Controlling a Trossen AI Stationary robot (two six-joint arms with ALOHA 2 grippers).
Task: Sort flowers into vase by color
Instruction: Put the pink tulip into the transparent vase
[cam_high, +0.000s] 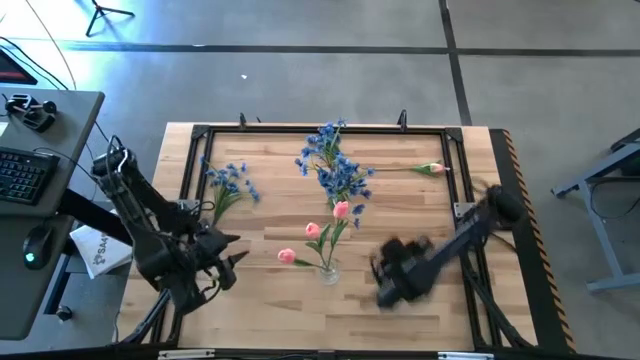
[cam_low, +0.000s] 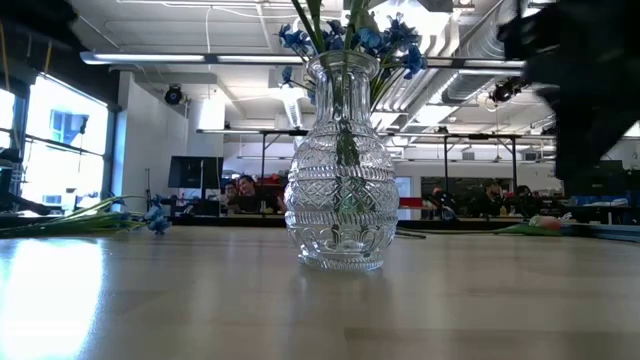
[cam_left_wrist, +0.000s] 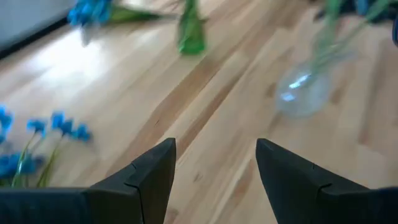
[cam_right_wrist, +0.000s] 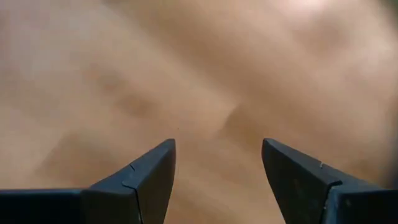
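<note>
Pink tulips (cam_high: 341, 209): four (one lying apart); blue sprays (cam_high: 338, 170): two groups; glass vases (cam_high: 329, 271): two.

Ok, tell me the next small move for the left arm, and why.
Probably swing the left gripper toward the blue spray lying loose on the table. Its fingers are open and empty, that spray lies nearest it, and the right gripper sits open and empty across the table.
</note>
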